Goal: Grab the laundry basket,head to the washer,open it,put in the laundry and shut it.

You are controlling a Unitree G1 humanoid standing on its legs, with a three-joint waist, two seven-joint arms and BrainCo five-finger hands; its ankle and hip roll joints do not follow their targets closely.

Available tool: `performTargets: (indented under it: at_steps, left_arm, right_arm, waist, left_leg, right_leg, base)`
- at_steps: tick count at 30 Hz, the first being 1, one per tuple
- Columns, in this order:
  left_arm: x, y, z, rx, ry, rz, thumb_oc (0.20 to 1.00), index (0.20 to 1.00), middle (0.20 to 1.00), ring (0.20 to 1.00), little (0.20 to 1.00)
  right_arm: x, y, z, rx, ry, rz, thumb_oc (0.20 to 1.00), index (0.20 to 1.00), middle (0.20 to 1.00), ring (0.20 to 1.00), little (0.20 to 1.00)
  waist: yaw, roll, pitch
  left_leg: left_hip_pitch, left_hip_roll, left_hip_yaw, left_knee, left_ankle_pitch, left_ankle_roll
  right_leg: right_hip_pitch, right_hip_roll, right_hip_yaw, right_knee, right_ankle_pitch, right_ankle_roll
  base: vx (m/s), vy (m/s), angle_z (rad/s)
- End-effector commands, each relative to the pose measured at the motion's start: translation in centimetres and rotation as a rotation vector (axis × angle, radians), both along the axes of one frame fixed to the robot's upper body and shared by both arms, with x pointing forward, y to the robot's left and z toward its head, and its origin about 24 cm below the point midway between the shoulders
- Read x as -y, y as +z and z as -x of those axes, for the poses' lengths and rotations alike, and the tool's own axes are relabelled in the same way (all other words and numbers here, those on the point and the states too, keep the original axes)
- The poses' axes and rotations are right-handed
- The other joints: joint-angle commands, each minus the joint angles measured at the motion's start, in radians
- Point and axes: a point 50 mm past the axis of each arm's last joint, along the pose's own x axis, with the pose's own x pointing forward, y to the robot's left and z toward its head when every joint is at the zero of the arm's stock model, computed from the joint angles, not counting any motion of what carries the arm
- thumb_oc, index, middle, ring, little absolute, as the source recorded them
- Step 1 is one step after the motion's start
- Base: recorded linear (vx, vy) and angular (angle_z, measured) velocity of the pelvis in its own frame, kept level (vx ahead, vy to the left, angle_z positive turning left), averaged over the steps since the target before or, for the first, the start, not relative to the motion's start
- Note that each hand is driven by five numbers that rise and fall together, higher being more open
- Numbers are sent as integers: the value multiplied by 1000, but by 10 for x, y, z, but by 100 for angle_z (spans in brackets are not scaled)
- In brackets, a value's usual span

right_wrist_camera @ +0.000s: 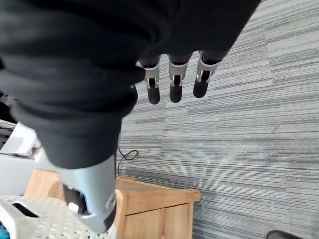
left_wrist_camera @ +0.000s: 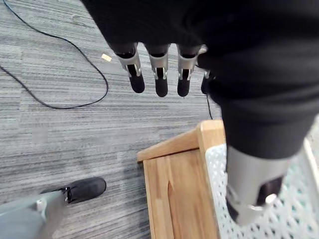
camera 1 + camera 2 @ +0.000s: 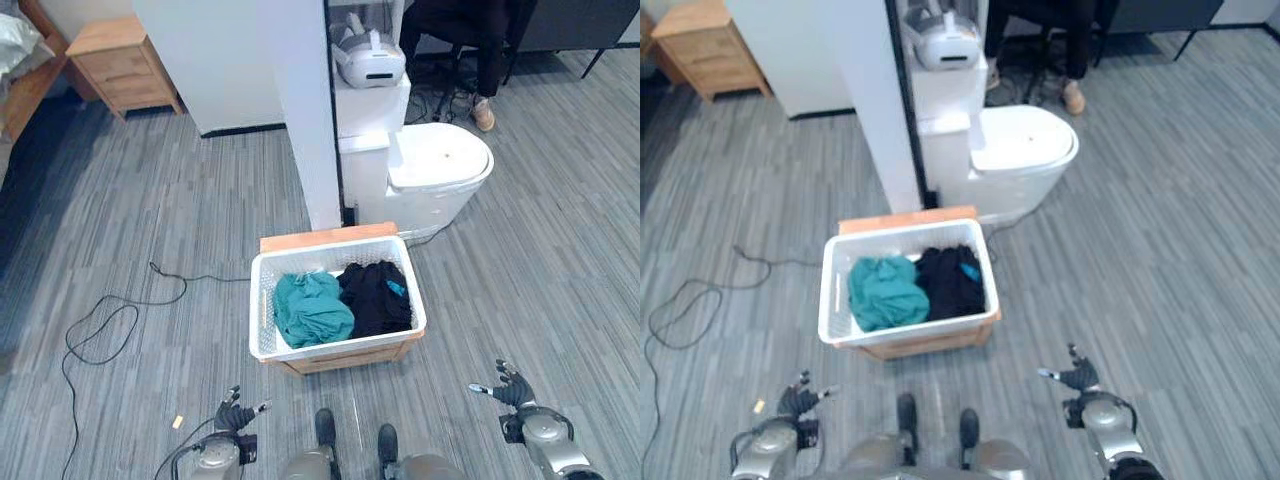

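Laundry basket (image 3: 268,300) dead ahead, between both hands, long axis crosswise. Left hand (image 3: 235,414) slightly nearer; right hand (image 3: 512,388) wider out. Fingers straight, holding nothing.

White laundry basket (image 3: 262,300) sits on a wooden stand (image 3: 345,356) on the grey floor (image 3: 150,220). In the basket: teal cloth (image 3: 312,308) on its left side, black clothes (image 3: 376,297) on its right, touching. Left hand (image 3: 235,412) nearer than the basket, off its left corner, fingers spread, empty. Right hand (image 3: 510,387) off its right corner, fingers spread, empty. White toilet (image 3: 430,170) beyond the basket.
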Motion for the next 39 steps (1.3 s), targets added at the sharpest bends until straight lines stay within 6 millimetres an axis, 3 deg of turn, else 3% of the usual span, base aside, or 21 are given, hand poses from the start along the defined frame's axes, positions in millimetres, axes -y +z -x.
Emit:
performTargets:
  at_steps: [1, 5, 9, 14, 19, 28, 29, 30, 31, 39]
  left_arm:
    - [-25, 9, -1, 15, -20, -110, 1000, 1000, 1000, 1000, 1000]
    - [-32, 15, -5, 45, -13, -132, 1000, 1000, 1000, 1000, 1000]
    - [-38, 36, -27, 165, -11, -166, 1000, 1000, 1000, 1000, 1000]
    - [-35, 52, -54, 248, -13, -196, 1000, 1000, 1000, 1000, 1000]
    - [-11, 74, -105, 343, -81, -230, 1000, 1000, 1000, 1000, 1000]
    - [11, 73, -143, 252, -118, -264, 1000, 1000, 1000, 1000, 1000]
    - [13, 70, -142, 233, -126, -261, 1000, 1000, 1000, 1000, 1000]
    - [13, 70, -142, 233, -126, -261, 1000, 1000, 1000, 1000, 1000]
    - [21, 68, -142, 228, -134, -239, 200, 200, 200, 200, 200]
    - [46, 65, -128, 322, -179, -109, 200, 200, 200, 200, 200]
  right_arm:
    - [-4, 20, -22, 119, 51, 30, 1000, 1000, 1000, 1000, 1000]
    - [-5, 30, -32, 174, 62, 35, 1000, 1000, 1000, 1000, 1000]
    - [-9, 50, -54, 256, 95, 54, 1000, 1000, 1000, 1000, 1000]
    - [-20, 59, -73, 288, 129, 58, 1000, 1000, 1000, 1000, 1000]
    - [-54, 66, -104, 298, 186, 30, 1000, 1000, 1000, 1000, 1000]
    - [-89, 76, -140, 272, 174, -22, 1000, 1000, 1000, 1000, 1000]
    - [-92, 78, -143, 276, 179, -27, 667, 667, 667, 667, 667]
    - [-92, 78, -143, 276, 179, -27, 667, 667, 667, 667, 667]
    - [-101, 81, -146, 289, 185, -67, 200, 200, 200, 200, 200]
    - [-111, 83, -130, 376, 202, -219, 200, 200, 200, 200, 200]
  waist:
    - [30, -57, -31]
    - [40, -64, -35]
    - [51, -62, -43]
    - [56, -60, -42]
    - [57, -58, -16]
    - [53, -51, 62]
    - [53, -51, 67]
    - [53, -51, 67]
    - [55, -51, 78]
    - [54, -51, 78]
  left_leg:
    - [16, -38, 14, 56, -123, -24]
    - [25, -46, 24, 51, -133, -14]
    - [41, -57, 34, 26, -142, -4]
    - [42, -58, 36, 6, -139, -3]
    - [5, -52, 33, -4, -127, -4]
    - [-131, -38, 27, -4, -66, -17]
    - [-142, -37, 26, -4, -61, -18]
    - [-142, -37, 26, -4, -61, -18]
    - [-153, -34, 24, -4, -55, -19]
    - [-124, -32, 26, -4, -64, -20]
  right_leg:
    - [-36, -91, -48, 33, -58, 111]
    - [-37, -98, -42, 36, -58, 120]
    - [-41, -108, -36, 29, -50, 131]
    - [-49, -110, -35, 16, -42, 135]
    - [-104, -105, -25, 11, -25, 136]
    - [-261, -96, -15, 51, 10, 127]
    - [-272, -94, -16, 55, 12, 125]
    - [-272, -94, -16, 55, 12, 125]
    - [-285, -92, -15, 64, 11, 121]
    - [-259, -90, -16, 69, -4, 115]
  base:
    - [102, 98, -2]
    - [79, 57, 1]
    - [90, 46, -10]
    - [42, 0, -4]
    - [-43, -27, 0]
    - [-103, -32, -1]
    - [-35, -12, -1]
    - [-34, -34, -2]
    - [0, 0, 0]
    - [13, -46, -1]
